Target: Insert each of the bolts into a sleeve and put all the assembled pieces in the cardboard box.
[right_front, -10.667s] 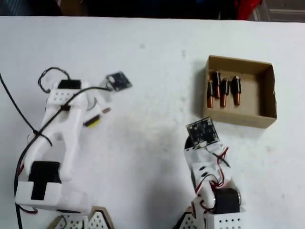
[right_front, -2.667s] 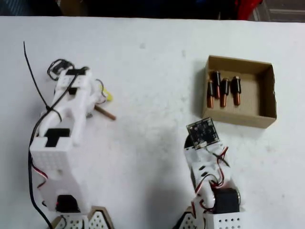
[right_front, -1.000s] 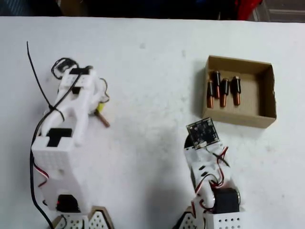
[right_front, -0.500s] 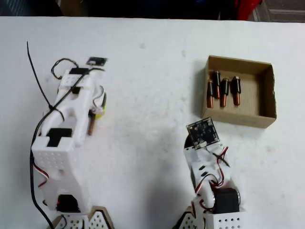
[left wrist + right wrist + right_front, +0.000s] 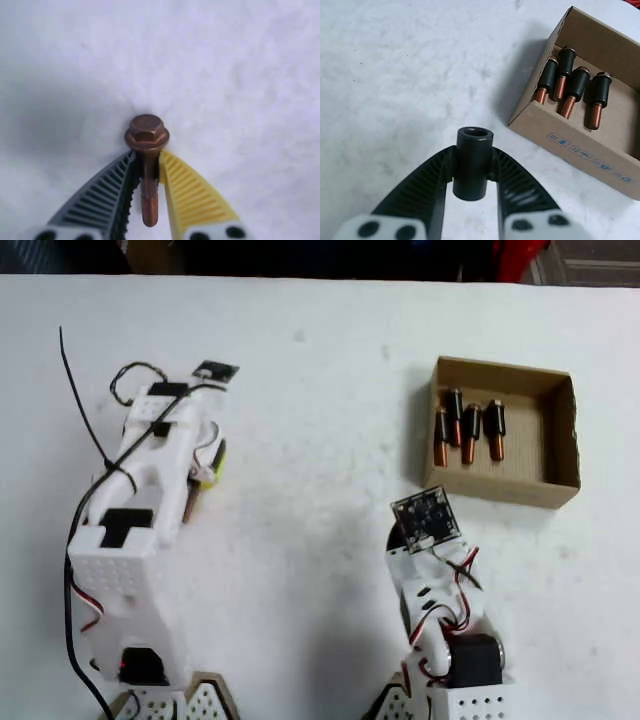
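The left gripper (image 5: 146,155), well apart from the box (image 5: 505,490) across the table (image 5: 320,340), is clamped on a copper bolt (image 5: 146,135) by its shank. Its wrist has turned, so the bolt now lies back along the arm instead of angling out toward the box. The right gripper (image 5: 472,152), just beside the box, has not moved and grips a black sleeve (image 5: 471,177), bore facing outward. Four assembled pieces (image 5: 467,430) lie in the box. Bolt and sleeve look ready to be joined.
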Motion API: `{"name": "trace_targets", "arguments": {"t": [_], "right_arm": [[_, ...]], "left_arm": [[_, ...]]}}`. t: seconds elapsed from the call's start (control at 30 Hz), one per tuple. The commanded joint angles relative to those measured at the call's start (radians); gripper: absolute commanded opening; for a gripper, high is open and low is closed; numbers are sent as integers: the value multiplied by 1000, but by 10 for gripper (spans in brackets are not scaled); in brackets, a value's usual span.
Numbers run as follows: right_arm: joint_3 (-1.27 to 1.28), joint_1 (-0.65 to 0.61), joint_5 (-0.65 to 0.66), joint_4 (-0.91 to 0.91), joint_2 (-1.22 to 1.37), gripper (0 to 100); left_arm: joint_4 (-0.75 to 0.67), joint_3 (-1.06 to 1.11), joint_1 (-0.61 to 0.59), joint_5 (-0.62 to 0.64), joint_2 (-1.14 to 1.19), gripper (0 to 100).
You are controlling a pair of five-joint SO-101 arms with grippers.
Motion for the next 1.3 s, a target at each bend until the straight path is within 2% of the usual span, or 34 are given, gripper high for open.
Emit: {"name": "trace_targets", "arguments": {"t": [0.0, 0.2, 0.9, 1.27], "right_arm": [[-5, 5, 0, -24, -12, 17], [-5, 4, 0, -24, -12, 17], [-5, 7, 0, -22, -12, 17], [-5, 5, 0, -22, -12, 17]], "left_arm": [[29, -11, 24, -12, -4, 23], [-31, 83, 19, -11, -54, 23], [-399, 701, 19, -12, -521, 23], [-471, 761, 21, -12, -568, 27]]}}
